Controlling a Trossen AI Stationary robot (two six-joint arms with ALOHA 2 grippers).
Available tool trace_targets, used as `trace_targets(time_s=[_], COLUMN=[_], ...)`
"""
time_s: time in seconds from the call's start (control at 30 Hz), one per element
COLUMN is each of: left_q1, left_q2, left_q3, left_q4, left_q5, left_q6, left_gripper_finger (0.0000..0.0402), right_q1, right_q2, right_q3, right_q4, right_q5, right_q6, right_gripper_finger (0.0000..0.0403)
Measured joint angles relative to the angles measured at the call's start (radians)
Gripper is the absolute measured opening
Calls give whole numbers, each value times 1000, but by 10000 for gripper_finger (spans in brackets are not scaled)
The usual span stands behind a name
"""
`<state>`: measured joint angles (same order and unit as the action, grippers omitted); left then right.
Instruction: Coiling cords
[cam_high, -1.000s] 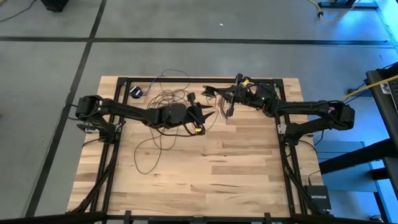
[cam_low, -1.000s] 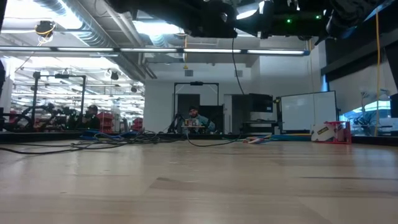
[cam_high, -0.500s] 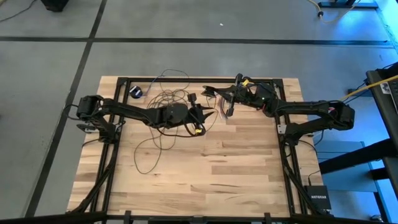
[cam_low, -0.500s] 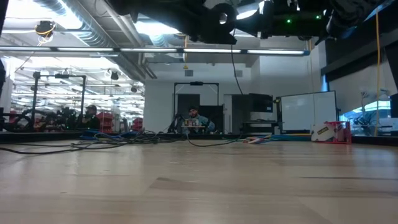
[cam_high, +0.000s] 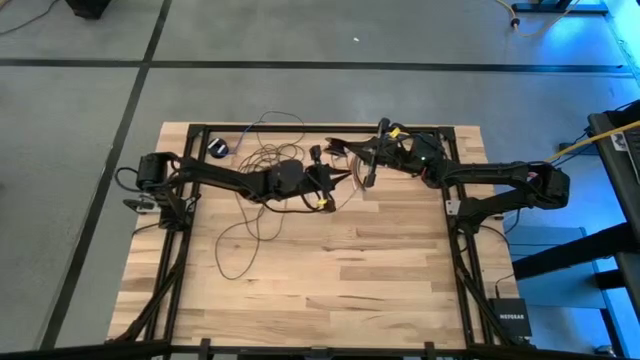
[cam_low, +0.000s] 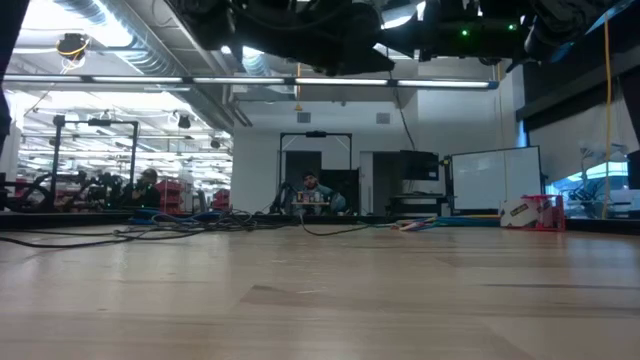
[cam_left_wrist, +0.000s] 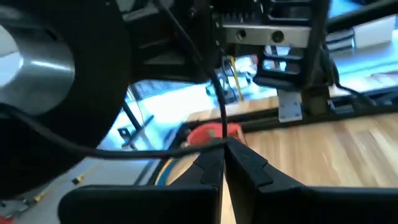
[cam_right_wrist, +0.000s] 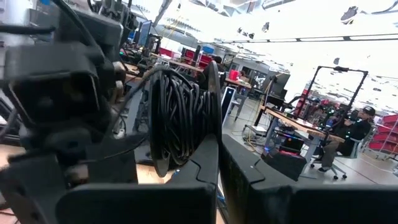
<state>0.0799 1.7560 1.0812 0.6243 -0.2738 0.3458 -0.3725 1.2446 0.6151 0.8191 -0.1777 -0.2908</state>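
The worktop (cam_high: 330, 270) is a slab of pale, butt-jointed wooden planks set in a black metal frame. The cords (cam_high: 262, 205) lie as one thin dark wire in loose, irregular loops over the worktop's left half, from the far edge down toward the middle, ending in a small round black puck (cam_high: 219, 148) near the far left corner.

The left gripper (cam_high: 326, 182) hangs over the middle of the far half, jaws pinched together on a strand of the cords; its wrist view shows the smooth dark fingers (cam_left_wrist: 214, 163) meeting with the wire crossing between their tips and another strand rising straight up from them.

The right gripper (cam_high: 362, 168) sits just beside it, toward the far edge, jaws closed at the rim of a black spool, wound with many turns of cord that show as glossy black ribbed windings in its wrist view
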Motion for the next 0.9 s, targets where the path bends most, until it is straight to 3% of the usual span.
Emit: trace_targets(time_s=[0.4,0.7,0.77,0.9], left_q1=[60,79,80,67], left_q2=[49,50,50,32], left_q3=[0,-1,-1,0], left_q4=[55,-24,-57,-133], left_q5=[-11,-49,-89,-271], left_q6=[-50,-4,32,141], left_gripper_finger=[4,4,2,4], right_q1=[-1,-2,-2,-2], right_q2=[1,-2,-13,-42], right_q3=[11,12,12,11], right_q4=[1,24,4,-68], right_q5=[-101,-147,-135,-98], right_q6=[37,81,80,43], right_gripper_finger=[10,10,10,10])
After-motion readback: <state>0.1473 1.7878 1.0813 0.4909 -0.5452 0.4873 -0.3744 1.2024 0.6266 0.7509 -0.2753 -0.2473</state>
